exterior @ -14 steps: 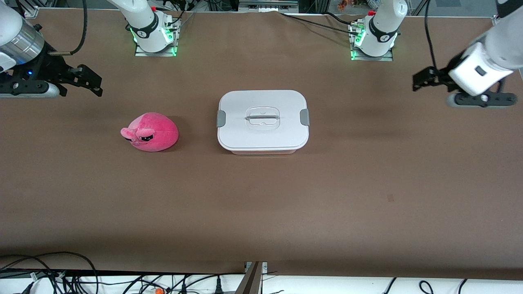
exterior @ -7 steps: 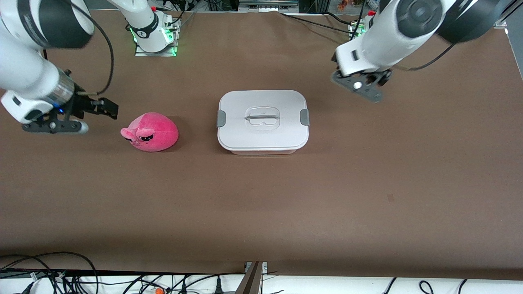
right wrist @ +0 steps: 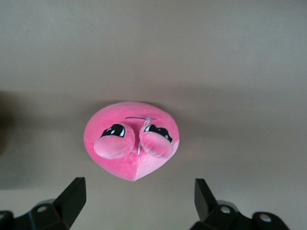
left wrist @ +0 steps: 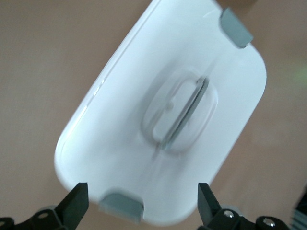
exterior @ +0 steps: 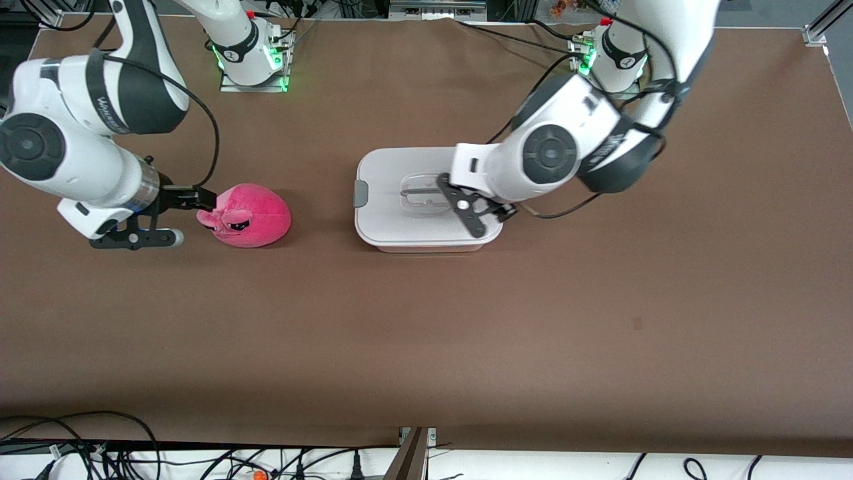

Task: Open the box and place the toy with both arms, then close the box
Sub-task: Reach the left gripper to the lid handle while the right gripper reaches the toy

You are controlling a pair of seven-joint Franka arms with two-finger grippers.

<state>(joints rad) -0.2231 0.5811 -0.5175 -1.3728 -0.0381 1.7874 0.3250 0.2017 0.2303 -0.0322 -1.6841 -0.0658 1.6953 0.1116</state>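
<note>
Left claw (left wrist: 140,203) hovering spread over the closed box (exterior: 400,220), right claw (right wrist: 139,199) hanging spread beside the toy (exterior: 256,217) on the tabletop (exterior: 466,333).

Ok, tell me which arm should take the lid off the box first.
Left. The left gripper hangs open over the box, whose lid and handle fill its wrist view. The right gripper, also open, faces the toy.

No readable text or labels except the lettering on one robot arm.

Brown-covered table (exterior: 426,333), cables (exterior: 100,453) along edge
</note>
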